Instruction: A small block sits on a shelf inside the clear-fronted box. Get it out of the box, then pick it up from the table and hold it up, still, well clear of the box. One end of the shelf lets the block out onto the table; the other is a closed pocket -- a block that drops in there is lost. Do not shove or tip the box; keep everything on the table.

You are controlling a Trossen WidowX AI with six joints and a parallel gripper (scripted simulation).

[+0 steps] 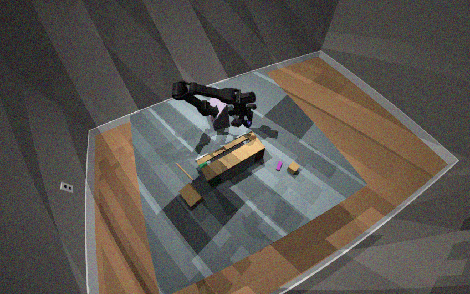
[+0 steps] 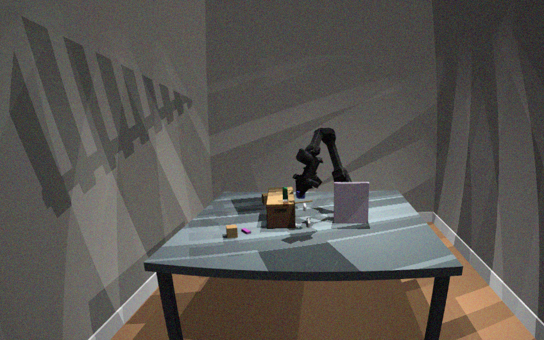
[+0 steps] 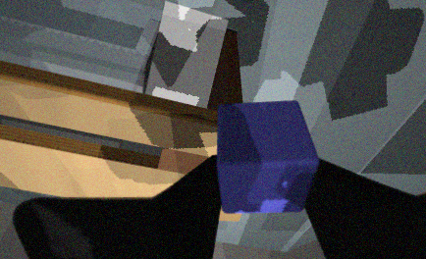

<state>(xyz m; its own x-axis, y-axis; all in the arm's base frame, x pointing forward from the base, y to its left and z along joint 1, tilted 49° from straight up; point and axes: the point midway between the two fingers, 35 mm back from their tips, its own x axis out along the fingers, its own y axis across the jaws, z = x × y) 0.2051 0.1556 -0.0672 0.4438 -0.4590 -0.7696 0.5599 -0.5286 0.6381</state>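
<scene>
Holding a small blue block clamped between its fingers, the black arm has it outside and above the long wooden box, where swinging back over the box too low could knock the block loose or shove the box.

Items on the table outside the task.
A magenta piece lies beside a small tan cube; a pale lilac panel stands upright, inward from the table's corners.
</scene>
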